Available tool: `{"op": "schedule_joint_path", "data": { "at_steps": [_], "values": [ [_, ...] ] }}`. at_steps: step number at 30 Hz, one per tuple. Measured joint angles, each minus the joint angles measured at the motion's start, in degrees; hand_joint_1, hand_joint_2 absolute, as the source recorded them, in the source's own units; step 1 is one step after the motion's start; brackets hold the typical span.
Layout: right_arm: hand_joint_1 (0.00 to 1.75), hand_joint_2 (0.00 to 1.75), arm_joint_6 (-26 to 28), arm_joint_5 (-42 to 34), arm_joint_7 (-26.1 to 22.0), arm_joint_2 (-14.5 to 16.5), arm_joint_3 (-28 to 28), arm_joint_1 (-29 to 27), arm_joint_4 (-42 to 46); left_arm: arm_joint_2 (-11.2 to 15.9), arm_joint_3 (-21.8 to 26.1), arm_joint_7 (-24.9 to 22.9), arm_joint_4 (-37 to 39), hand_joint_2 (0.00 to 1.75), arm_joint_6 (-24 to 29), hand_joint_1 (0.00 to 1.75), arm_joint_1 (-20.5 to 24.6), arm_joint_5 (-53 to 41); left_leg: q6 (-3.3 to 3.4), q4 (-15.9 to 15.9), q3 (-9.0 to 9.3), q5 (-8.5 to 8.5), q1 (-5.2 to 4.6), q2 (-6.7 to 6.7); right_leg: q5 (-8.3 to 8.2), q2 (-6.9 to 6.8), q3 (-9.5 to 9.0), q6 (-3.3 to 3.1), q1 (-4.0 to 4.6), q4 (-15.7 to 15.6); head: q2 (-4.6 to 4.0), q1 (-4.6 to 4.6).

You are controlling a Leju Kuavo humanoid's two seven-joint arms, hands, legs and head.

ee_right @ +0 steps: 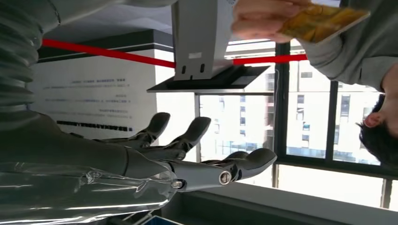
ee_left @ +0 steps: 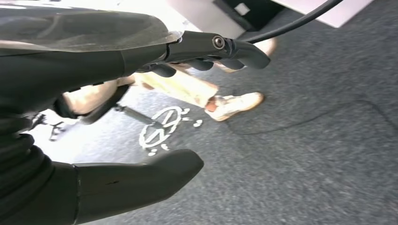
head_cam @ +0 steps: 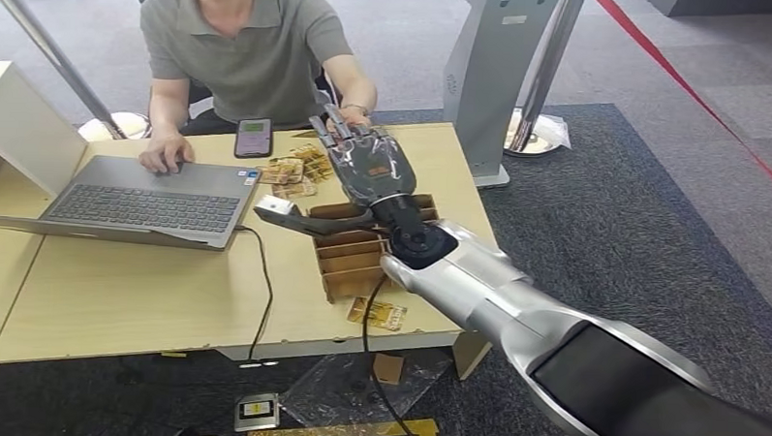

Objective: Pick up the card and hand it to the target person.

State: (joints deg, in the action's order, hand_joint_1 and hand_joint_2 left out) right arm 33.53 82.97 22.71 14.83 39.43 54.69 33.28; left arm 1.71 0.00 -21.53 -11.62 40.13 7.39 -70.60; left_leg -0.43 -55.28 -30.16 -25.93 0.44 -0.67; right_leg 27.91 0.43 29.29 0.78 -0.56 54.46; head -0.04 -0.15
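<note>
An open grey laptop (head_cam: 145, 202), a black smartphone (head_cam: 253, 137) and a brown cardboard divider box (head_cam: 352, 256) on a light wooden tabletop (head_cam: 118, 296).

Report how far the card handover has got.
Done, by the look of it: the person's hand holds a yellow card, and the right hand beside it has its fingers spread with nothing in them. In hand: the right arm is stretched over the table towards the person. Left: pulling that arm back. The left hand hangs above the floor, holding nothing.

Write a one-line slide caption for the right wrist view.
Right hand open with fingers spread and empty, while the person's hand holds the yellow card beyond it.
</note>
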Motion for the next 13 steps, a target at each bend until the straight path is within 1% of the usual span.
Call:
{"op": "schedule_joint_path", "data": {
  "at_steps": [2, 4, 7, 11, 12, 13],
  "values": [
    [0.00, 1.75, -1.3, 1.2, 1.0, 0.3, 0.0, 0.2, 0.4, -0.1, 0.0, -0.4, -0.3, 1.75, 0.0, 0.00, -0.1, 0.0, 0.00, 0.0, 0.00, 0.00, 0.00, 0.00, 0.00, 0.00, 0.00, 0.00, 0.00, 0.0, 0.00, -0.01],
    [0.00, 1.75, -5.0, 2.4, 1.5, 0.4, 0.0, 0.5, 1.6, -0.3, 0.0, -0.2, -0.7, 1.75, 0.0, 0.00, -0.3, 0.0, 0.00, 0.0, 0.01, 0.00, 0.00, 0.00, 0.00, 0.01, 0.01, 0.00, 0.00, 0.0, 0.00, -0.03],
    [0.00, 1.75, -13.6, 2.8, 1.9, 0.4, -0.1, 1.2, 4.1, -0.4, 0.0, 0.6, -1.2, 1.75, 0.0, 0.00, -0.4, 0.4, 0.00, 0.0, 0.01, 0.00, 0.00, 0.00, 0.00, 0.02, 0.01, 0.00, 0.00, 0.0, 0.00, -0.03],
    [0.00, 1.75, -26.7, -1.4, 1.0, 0.3, -0.9, 1.7, 8.6, -0.4, 0.0, 2.1, -1.4, 1.75, 0.0, 0.00, -0.4, 1.2, -0.01, 0.0, 0.03, 0.01, 0.00, 0.01, 0.00, 0.03, 0.02, 0.00, 0.00, 0.0, 0.00, -0.01],
    [0.00, 1.75, -28.9, -2.2, 1.1, 0.0, -1.2, 1.7, 10.0, -0.3, 0.0, 2.7, -1.4, 1.75, 0.0, 0.00, -0.5, 1.4, -0.01, 0.0, 0.04, 0.01, 0.00, 0.02, 0.00, 0.04, 0.03, 0.00, 0.00, 0.0, 0.00, -0.02],
    [0.00, 1.75, -30.0, -2.5, 1.2, -0.1, -1.3, 1.7, 10.7, -0.3, 0.0, 3.0, -1.4, 1.75, 0.0, 0.00, -0.5, 1.5, -0.01, 0.0, 0.04, 0.01, 0.00, 0.02, 0.00, 0.04, 0.04, 0.00, 0.00, 0.0, 0.00, -0.01]
  ]
}}
